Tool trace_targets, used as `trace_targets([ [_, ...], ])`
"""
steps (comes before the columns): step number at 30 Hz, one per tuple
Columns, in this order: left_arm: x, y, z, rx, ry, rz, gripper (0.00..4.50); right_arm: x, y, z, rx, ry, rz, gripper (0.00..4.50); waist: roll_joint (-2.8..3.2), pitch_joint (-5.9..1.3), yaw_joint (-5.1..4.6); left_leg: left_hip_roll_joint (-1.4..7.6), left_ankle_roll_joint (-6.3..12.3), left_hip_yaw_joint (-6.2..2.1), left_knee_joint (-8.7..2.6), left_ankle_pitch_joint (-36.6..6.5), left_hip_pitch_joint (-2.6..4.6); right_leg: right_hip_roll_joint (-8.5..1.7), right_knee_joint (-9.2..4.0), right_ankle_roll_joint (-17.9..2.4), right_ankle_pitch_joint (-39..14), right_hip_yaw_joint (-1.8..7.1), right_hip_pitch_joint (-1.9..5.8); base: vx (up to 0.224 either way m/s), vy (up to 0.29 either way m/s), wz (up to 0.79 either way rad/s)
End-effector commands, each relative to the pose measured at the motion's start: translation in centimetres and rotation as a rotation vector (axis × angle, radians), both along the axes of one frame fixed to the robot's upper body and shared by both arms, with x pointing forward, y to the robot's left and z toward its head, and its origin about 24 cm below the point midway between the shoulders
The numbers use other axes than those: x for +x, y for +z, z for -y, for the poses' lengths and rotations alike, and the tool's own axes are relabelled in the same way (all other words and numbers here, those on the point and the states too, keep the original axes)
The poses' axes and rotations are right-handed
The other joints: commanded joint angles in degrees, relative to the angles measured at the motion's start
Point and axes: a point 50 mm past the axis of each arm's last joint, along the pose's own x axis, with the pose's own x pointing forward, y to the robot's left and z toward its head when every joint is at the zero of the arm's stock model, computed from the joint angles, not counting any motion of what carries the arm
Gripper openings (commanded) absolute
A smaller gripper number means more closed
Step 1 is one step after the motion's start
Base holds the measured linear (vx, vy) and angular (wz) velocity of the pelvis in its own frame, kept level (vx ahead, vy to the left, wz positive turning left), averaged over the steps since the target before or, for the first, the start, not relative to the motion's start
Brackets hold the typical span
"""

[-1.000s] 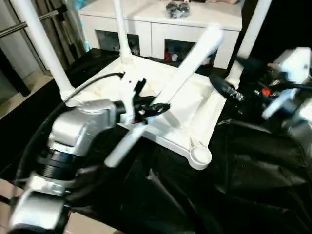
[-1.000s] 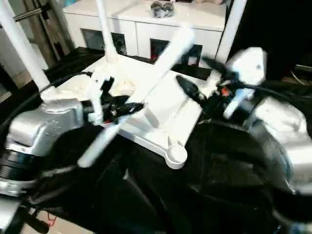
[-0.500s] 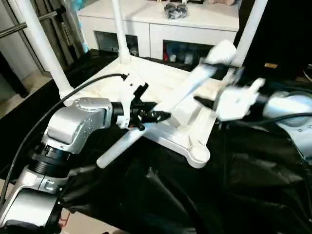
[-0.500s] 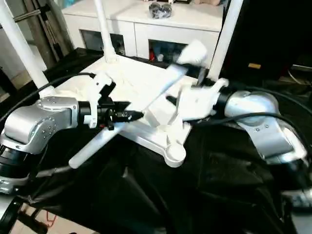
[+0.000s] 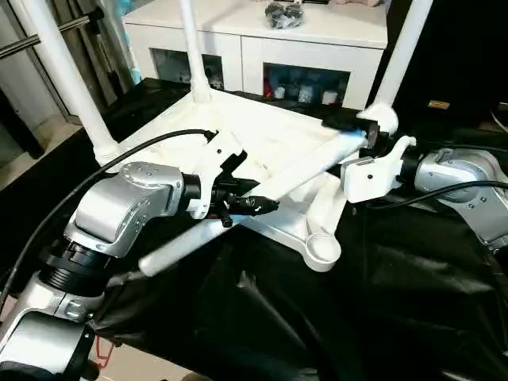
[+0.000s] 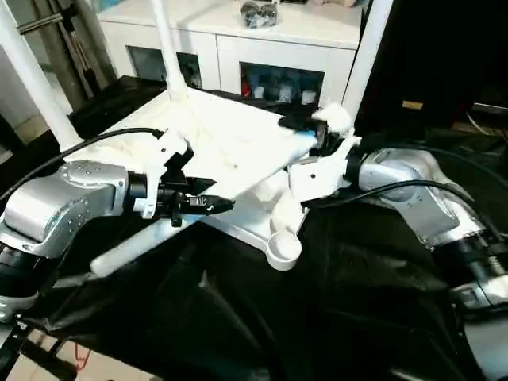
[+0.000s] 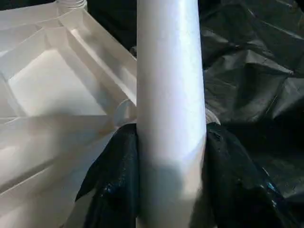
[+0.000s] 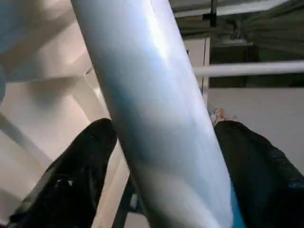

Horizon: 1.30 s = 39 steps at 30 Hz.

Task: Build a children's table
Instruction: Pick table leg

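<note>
Since a second ago, the right gripper (image 5: 373,136) has swung in and is closing its fingers on the loose leg's (image 5: 302,165) upper end; the left gripper (image 5: 252,203) clamps it lower down. Only the left holds it across the upturned tabletop (image 5: 262,131), fourth socket (image 5: 321,251) unfilled.

Left claw (image 5: 252,204) clamped mid-leg — right claw (image 5: 371,143) closing near far end, forearms converging.
</note>
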Motion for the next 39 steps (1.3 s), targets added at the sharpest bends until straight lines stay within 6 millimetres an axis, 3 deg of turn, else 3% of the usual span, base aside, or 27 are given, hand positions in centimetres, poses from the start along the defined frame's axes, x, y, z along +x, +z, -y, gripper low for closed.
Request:
trace_targets([
  [1,-0.7,1.3,0.7,-0.029,-0.084,0.047,1.72,0.4,-1.1,1.0,0.021,-0.076,-0.067,3.37,-0.89,-4.08,-0.24,1.35,4.89,-0.25,-2.97,-4.31,0.69,-3.24,-3.15,-15.82,0.78,2.24,3.61,0.000,0.000,0.00],
  [10,-0.9,2.0,1.1,-0.061,-0.112,0.088,1.72,0.4,-2.1,1.5,0.051,-0.105,-0.118,2.83,-0.95,-3.75,-0.30,1.36,2.93,-0.26,-3.13,-7.49,0.81,-3.30,-3.69,-14.20,-5.42,2.33,3.37,0.000,0.000,0.00],
  [14,-1.0,2.4,1.2,-0.050,-0.128,0.122,1.72,0.2,-2.7,1.6,0.031,-0.103,-0.150,2.74,-1.28,-3.78,-0.29,1.36,2.96,-0.22,-3.11,-7.30,0.78,-3.27,-3.70,-13.85,-5.63,2.38,3.31,0.000,0.000,0.00],
  [18,-0.7,2.6,1.2,-0.028,-0.110,0.178,1.72,0.1,-3.1,1.7,0.019,-0.104,-0.170,2.64,-1.22,-3.83,-0.23,1.36,3.32,-0.28,-3.07,-6.50,0.65,-3.31,-3.59,-13.85,-4.79,2.37,3.35,0.000,0.000,0.00],
  [19,-0.5,2.7,1.2,-0.019,-0.090,0.199,2.28,0.1,-3.2,1.7,0.017,-0.106,-0.172,2.60,-1.30,-3.85,-0.24,1.36,3.45,-0.27,-3.04,-6.34,0.64,-3.30,-3.56,-13.88,-4.50,2.36,3.35,0.000,0.000,0.00],
  [20,-0.3,2.7,1.1,-0.015,-0.081,0.206,2.42,0.1,-3.2,1.7,0.016,-0.107,-0.174,2.58,-1.31,-3.81,-0.26,1.35,3.56,-0.28,-3.04,-6.34,0.63,-3.33,-3.59,-13.87,-4.60,2.35,3.36,0.000,0.000,0.00],
  [24,-0.2,3.1,0.9,-0.017,-0.088,0.231,2.63,0.1,-3.4,1.8,0.009,-0.111,-0.182,2.36,-1.22,-3.84,-0.13,1.45,3.17,-0.25,-3.02,-6.77,0.70,-3.38,-3.71,-14.94,-4.01,2.34,3.34,0.000,0.000,0.00],
  [30,0.9,4.9,0.0,-0.079,-0.020,0.347,3.20,-0.1,-3.9,2.3,-0.002,-0.137,-0.210,1.94,-1.49,-3.72,-0.40,1.29,3.32,-0.24,-3.02,-6.82,0.51,-3.33,-3.58,-14.08,-4.50,2.33,3.49,0.000,0.000,0.00],
  [31,1.5,5.7,-0.5,-0.105,0.032,0.391,3.24,-0.2,-4.0,2.5,0.000,-0.150,-0.221,1.91,-1.21,-3.68,-0.55,1.27,3.16,-0.23,-3.00,-7.30,0.54,-3.26,-3.75,-14.02,-5.14,2.30,3.37,0.000,0.000,0.00],
  [36,4.0,8.0,-2.7,-0.205,0.312,0.542,3.24,-0.6,-4.6,3.3,0.013,-0.178,-0.253,1.87,-1.33,-3.70,-0.74,1.15,2.77,-0.28,-2.92,-8.72,0.64,-3.12,-3.95,-13.77,-5.80,2.23,3.48,0.000,0.000,0.00],
  [39,5.5,9.2,-5.4,-0.264,0.527,0.597,3.24,-0.9,-5.1,4.1,0.061,-0.221,-0.280,1.87,-1.48,-3.85,-0.72,1.04,3.32,-0.31,-2.82,-7.62,0.49,-3.13,-3.83,-13.60,-4.31,2.23,3.57,0.000,0.000,0.00],
])
